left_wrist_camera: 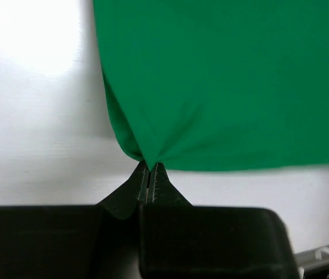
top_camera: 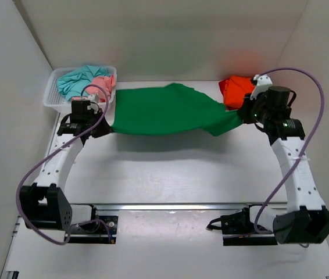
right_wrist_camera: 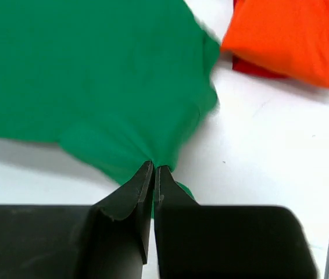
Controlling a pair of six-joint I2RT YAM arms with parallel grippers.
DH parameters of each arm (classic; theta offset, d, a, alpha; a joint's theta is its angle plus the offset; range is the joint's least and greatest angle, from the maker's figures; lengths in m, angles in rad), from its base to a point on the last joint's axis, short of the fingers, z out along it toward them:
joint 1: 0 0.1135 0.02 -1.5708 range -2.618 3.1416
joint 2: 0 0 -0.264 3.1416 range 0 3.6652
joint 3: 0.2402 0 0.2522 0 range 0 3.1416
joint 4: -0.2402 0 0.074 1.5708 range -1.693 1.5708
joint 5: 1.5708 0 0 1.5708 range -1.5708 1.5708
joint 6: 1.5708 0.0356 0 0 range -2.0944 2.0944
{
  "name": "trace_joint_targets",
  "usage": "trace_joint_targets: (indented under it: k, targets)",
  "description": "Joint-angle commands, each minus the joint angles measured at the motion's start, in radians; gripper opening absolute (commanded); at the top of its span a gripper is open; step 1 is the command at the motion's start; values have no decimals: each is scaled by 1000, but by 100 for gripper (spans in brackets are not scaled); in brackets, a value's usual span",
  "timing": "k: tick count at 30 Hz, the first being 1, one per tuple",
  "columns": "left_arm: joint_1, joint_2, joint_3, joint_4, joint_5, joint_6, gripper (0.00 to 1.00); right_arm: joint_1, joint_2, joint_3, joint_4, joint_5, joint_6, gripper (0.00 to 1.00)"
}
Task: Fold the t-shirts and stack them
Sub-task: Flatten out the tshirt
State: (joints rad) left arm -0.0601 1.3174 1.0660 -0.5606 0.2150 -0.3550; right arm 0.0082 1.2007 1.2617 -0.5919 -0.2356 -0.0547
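Bright green cloth t-shirt (top_camera: 164,110): stretched sideways near the far edge of the bench (top_camera: 170,168) (lifted off it).
Left gripper (left_wrist_camera: 150,174): pinched tight on its left end.
Right gripper (right_wrist_camera: 154,173): pinched tight on its right end.

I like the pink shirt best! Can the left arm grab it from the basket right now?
Probably not yet: the left gripper is shut on the green t-shirt, though the pink shirt lies close.

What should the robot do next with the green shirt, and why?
Probably lower the green shirt flat onto the table: the left claw and right claw each pinch one end, and it hangs stretched between them, not yet folded.
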Motion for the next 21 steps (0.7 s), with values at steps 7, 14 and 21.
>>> trace_joint_targets:
  k: [7,14,21]
  targets:
    - [-10,-90,295,-26,-71,8,0,-39,-125,199,56,-71,16,0]
    - [-11,158,345,79,-19,-15,0,-17,173,200,191,-100,3,0]
    - [-4,433,904,33,73,-26,0,21,494,899,29,-30,-45,0]
